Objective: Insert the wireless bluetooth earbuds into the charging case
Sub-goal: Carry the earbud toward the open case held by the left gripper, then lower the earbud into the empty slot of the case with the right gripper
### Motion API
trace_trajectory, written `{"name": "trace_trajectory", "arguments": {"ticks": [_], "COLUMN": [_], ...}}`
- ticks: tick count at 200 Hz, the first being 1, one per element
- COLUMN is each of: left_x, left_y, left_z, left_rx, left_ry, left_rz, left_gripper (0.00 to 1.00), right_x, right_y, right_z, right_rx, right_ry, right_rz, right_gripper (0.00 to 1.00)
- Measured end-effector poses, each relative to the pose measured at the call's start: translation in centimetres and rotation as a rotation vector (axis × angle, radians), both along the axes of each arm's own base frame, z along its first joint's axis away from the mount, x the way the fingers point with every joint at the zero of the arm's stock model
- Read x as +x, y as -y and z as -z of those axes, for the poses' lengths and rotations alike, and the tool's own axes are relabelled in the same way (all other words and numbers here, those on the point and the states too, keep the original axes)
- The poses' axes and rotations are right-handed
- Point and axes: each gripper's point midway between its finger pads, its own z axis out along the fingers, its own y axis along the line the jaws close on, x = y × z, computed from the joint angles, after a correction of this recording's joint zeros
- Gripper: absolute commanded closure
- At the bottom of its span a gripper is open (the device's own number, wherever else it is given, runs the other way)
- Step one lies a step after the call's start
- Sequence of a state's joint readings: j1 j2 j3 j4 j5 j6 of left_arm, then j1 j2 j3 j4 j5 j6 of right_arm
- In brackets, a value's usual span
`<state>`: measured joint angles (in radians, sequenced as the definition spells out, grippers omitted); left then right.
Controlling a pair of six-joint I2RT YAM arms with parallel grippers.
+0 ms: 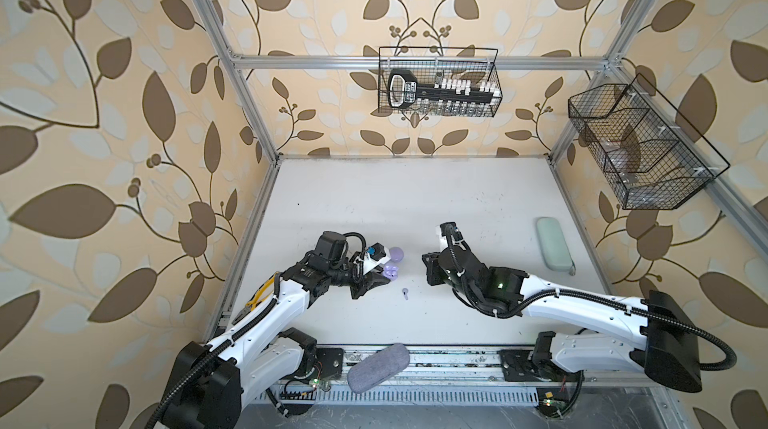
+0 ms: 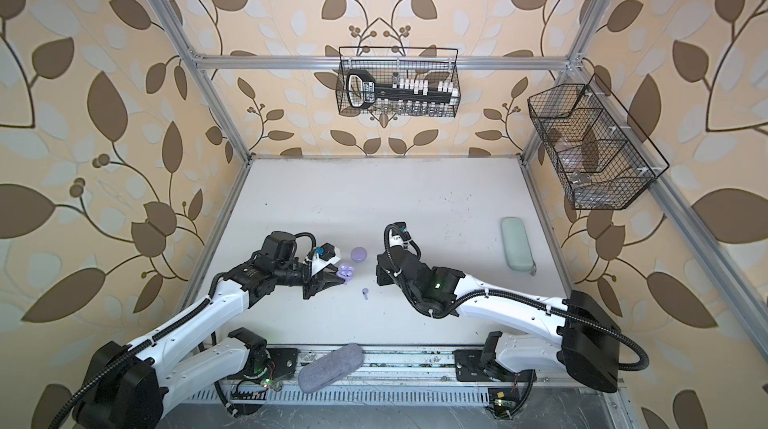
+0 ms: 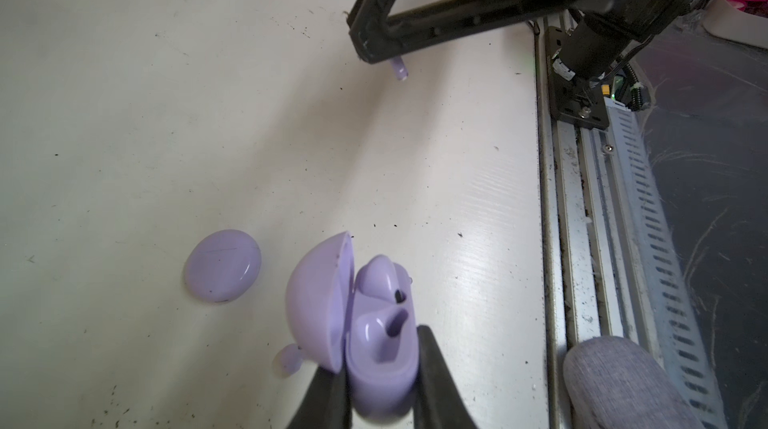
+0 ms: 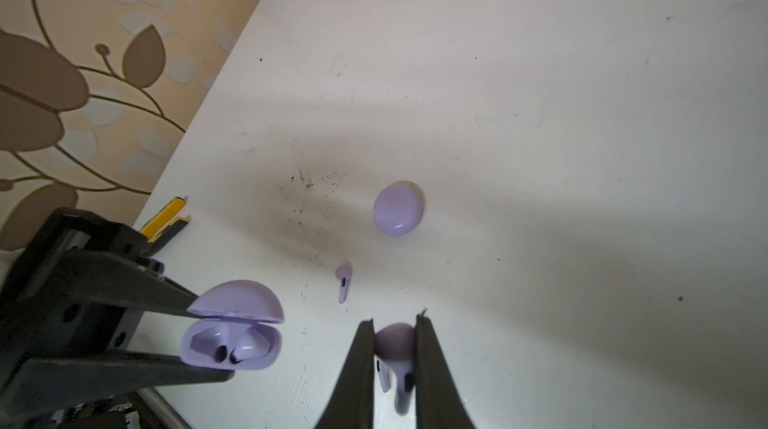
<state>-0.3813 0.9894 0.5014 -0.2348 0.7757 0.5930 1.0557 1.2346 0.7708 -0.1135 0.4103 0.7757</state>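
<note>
Insertion step: the left hand (image 3: 376, 350) clamps the open charging case (image 4: 232, 344) (a seated earbud (image 3: 376, 277) fills one slot, beside the empty socket (image 3: 392, 325)). The right hand (image 4: 395, 320) pinches a second earbud (image 4: 397, 348) nearby, clear of the case. The next move, I judge, calls for stem-first alignment over that socket.

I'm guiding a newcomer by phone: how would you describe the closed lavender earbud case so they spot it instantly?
On the white tabletop, look past the left gripper toward the back wall. The small round lavender plastic case lies flat there, shut and untouched; its twin stands open between that gripper's fingers.
</note>
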Motion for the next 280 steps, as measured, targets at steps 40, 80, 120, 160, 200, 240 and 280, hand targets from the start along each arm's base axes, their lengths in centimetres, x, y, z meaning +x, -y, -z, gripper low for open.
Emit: {"name": "trace_trajectory", "arguments": {"ticks": [40,80,120,160,200,240,280], "left_x": [0.0,0.1,0.1,0.1,0.1,0.2,0.4], "left_y": [0.0,0.0,0.0,0.0,0.0,0.0,0.0], "left_z": [0.3,0.3,0.3,0.3,0.3,0.3,0.2], "left_rx": [0.003,0.003,0.002,0.002,0.001,0.002,0.002], "left_ry": [-0.017,-0.028,-0.028,-0.028,-0.028,-0.024,-0.016], "left_rz": [-0.007,-0.012,-0.014,-0.014,-0.015,-0.018,-0.021], "left_gripper": [1.00,1.00,1.00,1.00,1.00,1.00,1.00], "right_x": [-0.6,-1.2,-1.7,-2.4,-2.7,-2.8,-2.5], "right_y": [-1.7,-3.8,-5.7,-7.1,-7.8,-8.4,-8.8], "right_z": [-1.6,-2.8,-0.7,-0.5,-1.6,-1.7,-1.2], "right_rx": [0.076,0.154,0.139,0.165,0.210,0.227,0.221], "right_ry": [0.054,0.091,0.074,0.079,0.100,0.114,0.118], "right_rz": [-0.013,-0.034,-0.054,-0.077,-0.087,-0.084,-0.075], "right_gripper": [0.86,0.86,0.86,0.86,0.86,0.86,0.86]}}
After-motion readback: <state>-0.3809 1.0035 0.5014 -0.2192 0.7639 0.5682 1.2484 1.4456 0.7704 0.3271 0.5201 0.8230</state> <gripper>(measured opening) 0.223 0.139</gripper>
